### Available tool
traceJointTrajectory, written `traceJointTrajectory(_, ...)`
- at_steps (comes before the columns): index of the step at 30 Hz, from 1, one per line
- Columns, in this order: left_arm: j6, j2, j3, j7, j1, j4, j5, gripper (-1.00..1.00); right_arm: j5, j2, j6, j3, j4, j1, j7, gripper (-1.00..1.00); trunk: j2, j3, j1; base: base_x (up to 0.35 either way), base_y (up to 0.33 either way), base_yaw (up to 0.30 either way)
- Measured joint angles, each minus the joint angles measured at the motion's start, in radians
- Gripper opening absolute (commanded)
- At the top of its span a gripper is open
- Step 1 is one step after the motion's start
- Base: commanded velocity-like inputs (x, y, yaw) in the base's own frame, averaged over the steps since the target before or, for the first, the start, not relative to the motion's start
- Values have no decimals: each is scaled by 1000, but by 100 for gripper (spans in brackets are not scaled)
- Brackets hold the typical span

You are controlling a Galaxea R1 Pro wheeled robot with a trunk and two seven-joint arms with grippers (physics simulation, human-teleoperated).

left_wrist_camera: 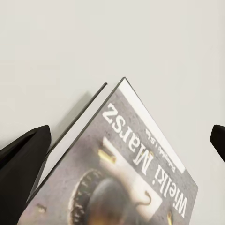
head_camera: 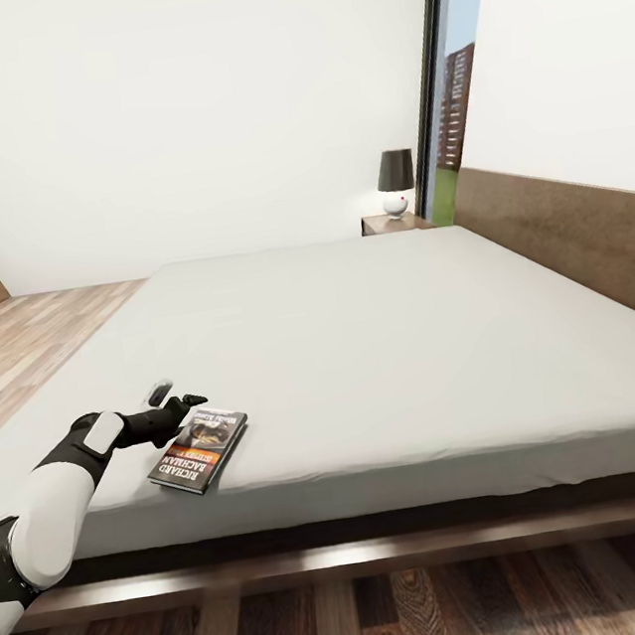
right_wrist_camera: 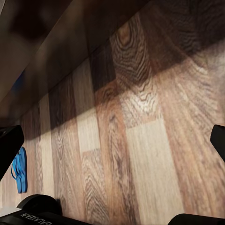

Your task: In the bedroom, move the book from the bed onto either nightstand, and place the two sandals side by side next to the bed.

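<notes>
Between the left jaws: book [left_wrist_camera: 126, 173], its corner pointing out past the tips; jaws spread wide, one finger [left_wrist_camera: 21, 164] on each side, neither seen to touch it.
Left gripper [head_camera: 182, 407]: open, low over the mattress at the book's far end.
Book: lies flat on the bed [head_camera: 382, 349], close to the near edge, cover up, white and orange lettering.
Beyond the book: plain grey mattress, then the headboard [head_camera: 587, 232] along the right.
Far corner: nightstand [head_camera: 392, 222] with a black-shaded lamp [head_camera: 396, 182], beside a tall window [head_camera: 447, 80].
Right jaws: apart, dark fingertips [right_wrist_camera: 9, 150] at both frame edges, nothing between them.
Ahead of the right jaws: plank floor [right_wrist_camera: 140, 140], and the blue sandals [right_wrist_camera: 19, 169] lying together well off.
</notes>
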Motion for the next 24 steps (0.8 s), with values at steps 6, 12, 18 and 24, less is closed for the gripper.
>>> traceJointTrajectory(6,-2,0,1,-1,0,-1,-1,100,0,0,0,0,0,0,0,100,0,0,0,-36,-49,0)
traceJointTrajectory(12,-2,0,1,-1,0,0,-1,100,0,0,0,0,0,0,0,100,0,0,0,-16,-20,0)
traceJointTrajectory(18,-1,0,1,-1,0,0,-1,100,0,0,0,0,0,0,0,100,0,0,0,-4,-5,0)
traceJointTrajectory(24,-1,0,0,0,0,0,-1,100,0,0,0,0,0,0,0,100,0,0,0,-1,-1,0)
